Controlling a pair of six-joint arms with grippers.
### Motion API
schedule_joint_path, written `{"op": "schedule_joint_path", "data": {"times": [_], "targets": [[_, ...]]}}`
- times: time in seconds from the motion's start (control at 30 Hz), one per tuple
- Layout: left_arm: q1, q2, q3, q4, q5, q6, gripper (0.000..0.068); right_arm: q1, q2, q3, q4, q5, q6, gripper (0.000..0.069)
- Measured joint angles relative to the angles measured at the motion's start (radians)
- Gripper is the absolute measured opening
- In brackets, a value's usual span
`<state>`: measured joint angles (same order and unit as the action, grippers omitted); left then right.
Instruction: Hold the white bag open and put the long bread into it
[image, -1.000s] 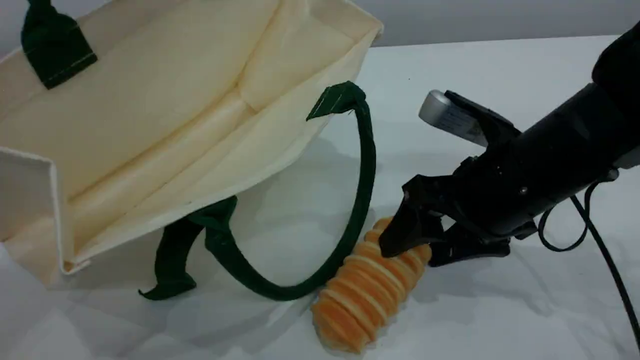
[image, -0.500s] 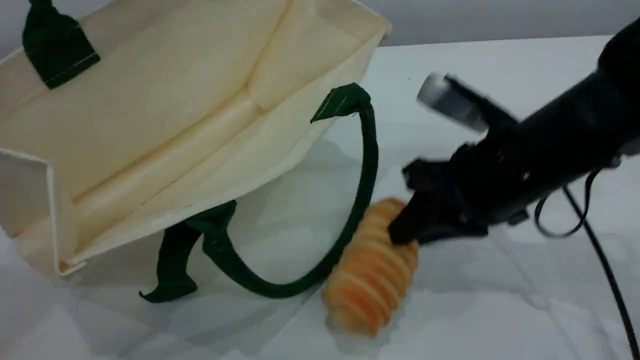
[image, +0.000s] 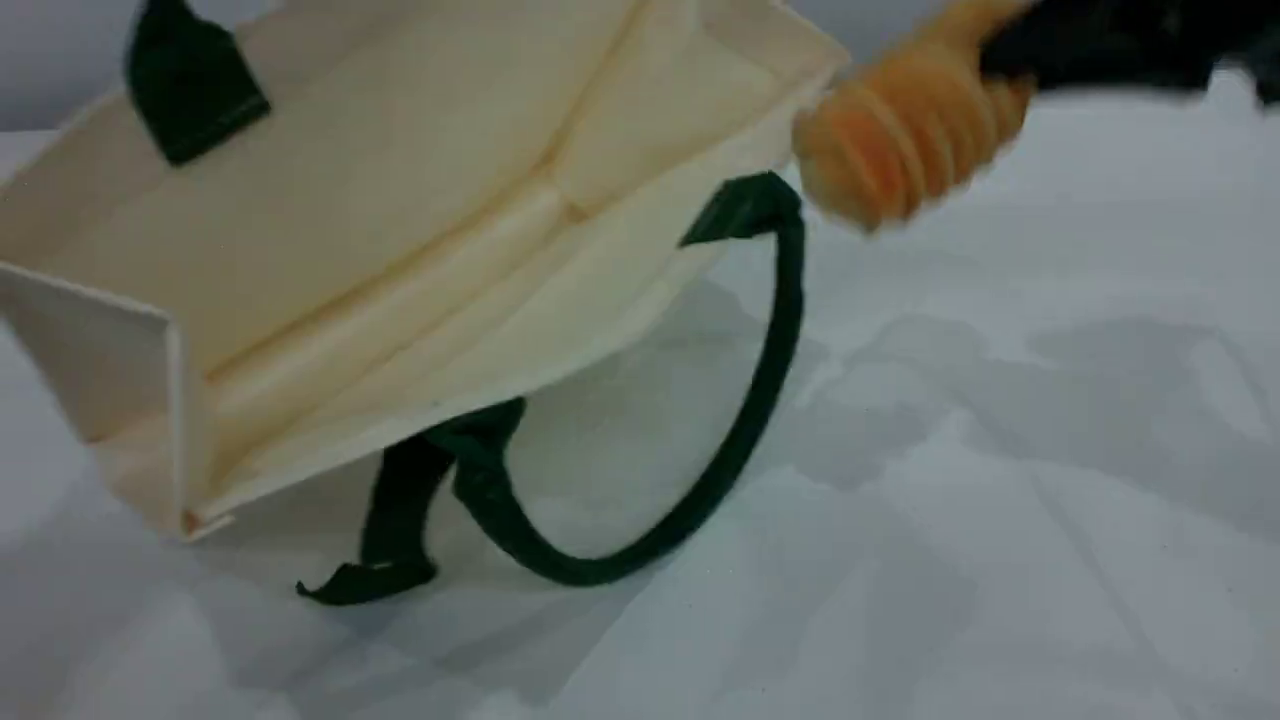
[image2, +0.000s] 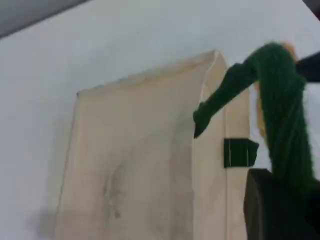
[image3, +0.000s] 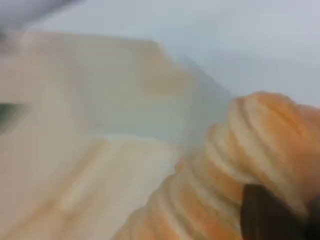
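White table with the white bag toward its left edge, one green handle trailing on the surface.

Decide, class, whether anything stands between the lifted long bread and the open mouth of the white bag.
Nothing visible does. The long bread, clamped in the right end effector, hangs just right of the white bag, beside its raised rim. The lower green handle loops down onto the table, clear of the open mouth.

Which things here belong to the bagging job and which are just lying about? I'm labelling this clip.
Part of the job:
- white bag
- long bread
- right gripper, shut on the bread
- left gripper, holding a green handle

Just lying about:
- only the white tablecloth
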<state>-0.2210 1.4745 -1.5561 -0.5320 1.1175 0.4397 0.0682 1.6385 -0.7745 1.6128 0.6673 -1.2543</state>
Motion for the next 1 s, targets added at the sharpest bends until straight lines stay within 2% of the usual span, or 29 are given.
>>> {"op": "schedule_joint_path", "data": {"times": [0.17,0.37,0.63,0.73,1.0], "targets": [[-0.033,0.049,0.0,-0.002,-0.043,0.02,0.0092,0.003,-0.154,0.0,-0.036,0.089,0.05,0.0074],[-0.033,0.081,-0.001,-0.049,-0.086,0.048,0.0092,0.033,-0.215,0.0,-0.121,0.168,0.149,0.0074],[-0.033,0.082,-0.002,-0.099,-0.105,0.054,0.0092,0.187,-0.211,0.002,-0.122,0.077,0.148,0.0064],[-0.033,0.079,-0.002,-0.101,-0.097,0.054,0.0092,0.242,-0.201,0.002,-0.115,0.02,0.147,0.0064],[-0.033,0.079,-0.003,-0.101,-0.084,0.054,0.0092,0.347,-0.11,0.002,-0.061,-0.034,0.134,0.0062]]}}
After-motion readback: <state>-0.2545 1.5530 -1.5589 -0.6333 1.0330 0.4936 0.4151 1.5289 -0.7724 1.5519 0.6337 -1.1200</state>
